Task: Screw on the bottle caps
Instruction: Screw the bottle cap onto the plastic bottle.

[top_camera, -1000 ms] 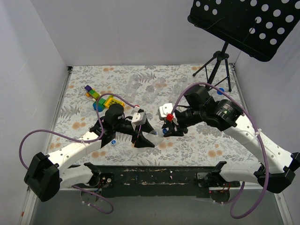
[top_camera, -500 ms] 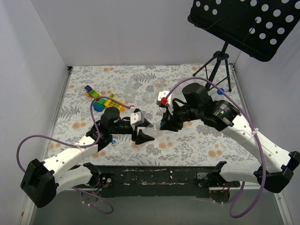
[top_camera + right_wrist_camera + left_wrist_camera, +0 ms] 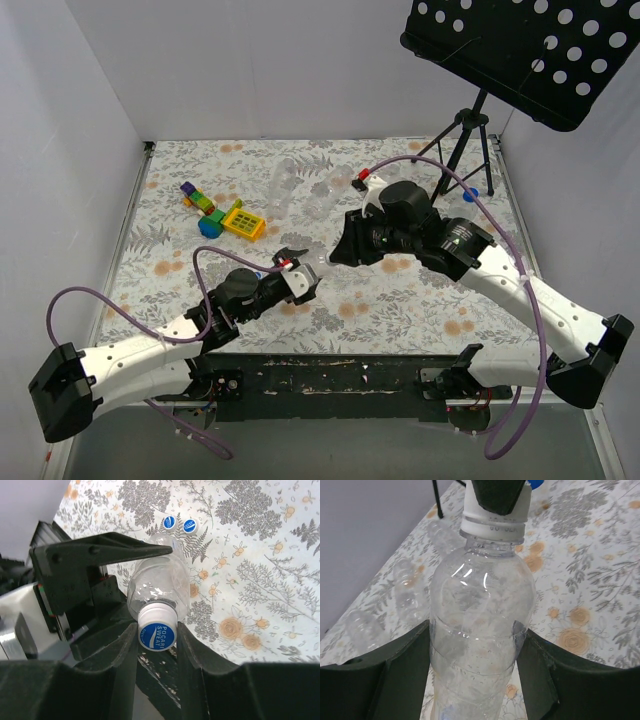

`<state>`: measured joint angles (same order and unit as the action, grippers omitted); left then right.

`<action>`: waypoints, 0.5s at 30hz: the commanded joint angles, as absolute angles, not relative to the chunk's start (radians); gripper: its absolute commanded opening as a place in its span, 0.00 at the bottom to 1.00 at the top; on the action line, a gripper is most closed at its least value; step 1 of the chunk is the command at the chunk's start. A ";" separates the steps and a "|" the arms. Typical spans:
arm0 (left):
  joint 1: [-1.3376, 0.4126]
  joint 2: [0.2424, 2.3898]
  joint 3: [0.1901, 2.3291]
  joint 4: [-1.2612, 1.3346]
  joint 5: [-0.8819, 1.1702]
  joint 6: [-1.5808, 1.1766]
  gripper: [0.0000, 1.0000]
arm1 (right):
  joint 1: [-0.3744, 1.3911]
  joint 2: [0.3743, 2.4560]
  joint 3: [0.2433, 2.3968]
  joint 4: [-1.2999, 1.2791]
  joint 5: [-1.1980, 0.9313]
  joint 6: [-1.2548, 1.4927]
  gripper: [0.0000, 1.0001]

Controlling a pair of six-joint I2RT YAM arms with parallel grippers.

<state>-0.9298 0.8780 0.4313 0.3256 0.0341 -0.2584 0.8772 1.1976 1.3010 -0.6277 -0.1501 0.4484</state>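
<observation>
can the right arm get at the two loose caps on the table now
Probably not yet: the right gripper is shut on the cap of the bottle that the left gripper holds. The two loose caps lie uncovered; once it lets go, the way looks free.

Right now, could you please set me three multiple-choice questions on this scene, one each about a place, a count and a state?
1. Where is the capped bottle?
A) between the left claw's fingers
B) lying loose, untouched
C) standing alone, untouched
2. How many loose caps lie on the table in the right wrist view?
A) none
B) two
C) five
3. What is the right claw doing?
A) open above the table
B) shut on the bottle's cap
C) shut on nothing
Answers: 1 A, its fingers flank the bottle's body; 2 B, two blue caps lie side by side; 3 B, its fingers pinch the white-and-blue cap.
</observation>
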 commanded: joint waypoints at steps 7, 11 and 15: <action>-0.957 0.870 0.451 0.365 -0.129 -0.195 0.09 | 0.887 1.164 1.342 -0.532 -0.201 0.419 0.43; -0.904 0.870 0.494 0.284 0.081 -0.271 0.09 | 0.887 1.125 1.417 -0.613 -0.239 0.162 0.66; -0.818 0.884 0.537 0.224 0.341 -0.356 0.09 | 0.887 1.080 1.466 -0.692 -0.303 -0.081 0.69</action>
